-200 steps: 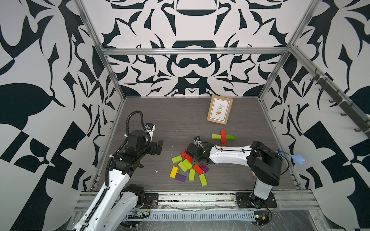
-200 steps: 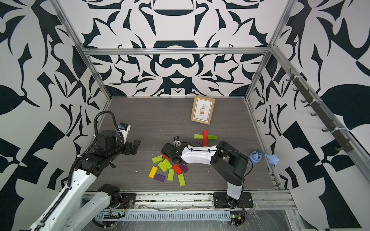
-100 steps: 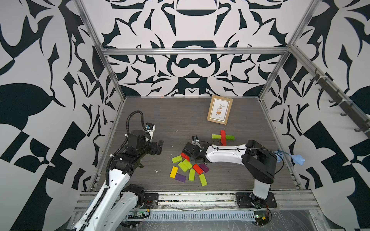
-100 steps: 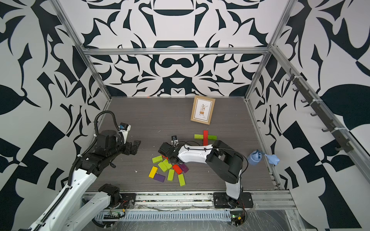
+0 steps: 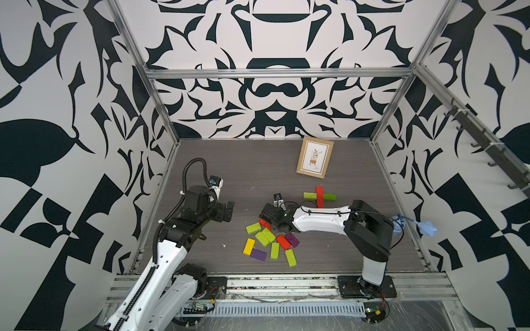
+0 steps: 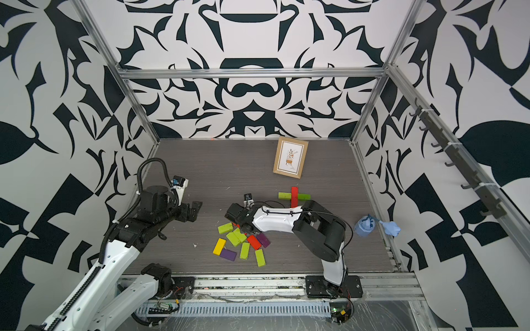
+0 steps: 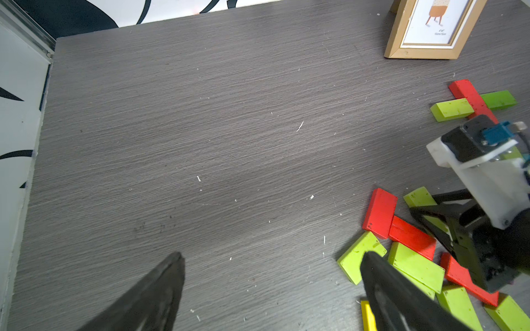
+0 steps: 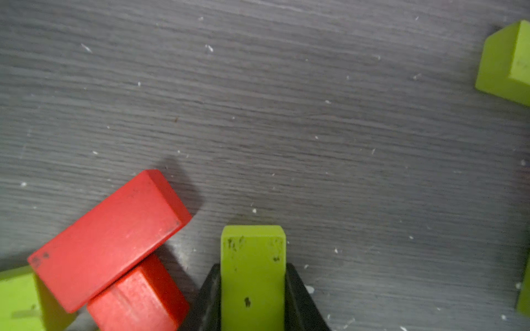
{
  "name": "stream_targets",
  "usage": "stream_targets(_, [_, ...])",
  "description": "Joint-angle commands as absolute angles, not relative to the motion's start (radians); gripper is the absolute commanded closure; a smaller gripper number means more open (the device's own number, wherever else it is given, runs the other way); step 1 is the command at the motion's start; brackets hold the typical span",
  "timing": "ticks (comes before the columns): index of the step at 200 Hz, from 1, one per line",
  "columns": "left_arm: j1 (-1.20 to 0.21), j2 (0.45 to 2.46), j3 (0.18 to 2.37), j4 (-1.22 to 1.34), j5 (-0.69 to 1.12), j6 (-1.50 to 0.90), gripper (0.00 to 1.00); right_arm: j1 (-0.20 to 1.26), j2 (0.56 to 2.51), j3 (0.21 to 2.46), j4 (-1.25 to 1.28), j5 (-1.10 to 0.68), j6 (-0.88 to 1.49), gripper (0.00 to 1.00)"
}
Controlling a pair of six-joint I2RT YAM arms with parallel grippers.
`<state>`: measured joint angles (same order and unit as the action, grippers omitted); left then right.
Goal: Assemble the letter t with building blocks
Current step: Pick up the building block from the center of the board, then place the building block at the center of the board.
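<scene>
Several loose building blocks in lime green, red, purple and yellow lie in a pile near the front middle, seen in both top views. Behind them a red block lies across lime green blocks, forming a cross. My right gripper is low at the pile's back edge and shut on a lime green block, which sticks out past the fingertips. Beside it one red block leans on another red one. My left gripper hangs open and empty to the left of the pile.
A wooden picture frame stands at the back right. A blue object lies by the right wall. Patterned walls and metal rails enclose the grey table. Bare tabletop shows at the left and back.
My right gripper has shifted slightly left at the pile's back edge and its elbow has swung left. The left arm has not moved.
</scene>
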<state>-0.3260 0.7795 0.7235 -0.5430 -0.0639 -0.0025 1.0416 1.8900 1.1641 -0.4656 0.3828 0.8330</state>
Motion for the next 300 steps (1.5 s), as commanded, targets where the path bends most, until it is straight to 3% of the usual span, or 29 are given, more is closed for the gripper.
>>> stream_targets(1, [-0.328,0.781,0.732,-0.552,-0.061,-0.005,0.00,1.031,1.892,1.231,-0.533,0.420,0.781,0.73])
stream_targets(158, [-0.328,0.774,0.735,-0.557,-0.077,-0.006,0.01,0.841,1.900,1.411,-0.547,0.317,0.595,0.76])
stream_targets(300, [-0.328,0.752,0.726,-0.554,-0.066,-0.012,0.01,0.783,2.067,1.584,-0.518,0.334,0.638,0.76])
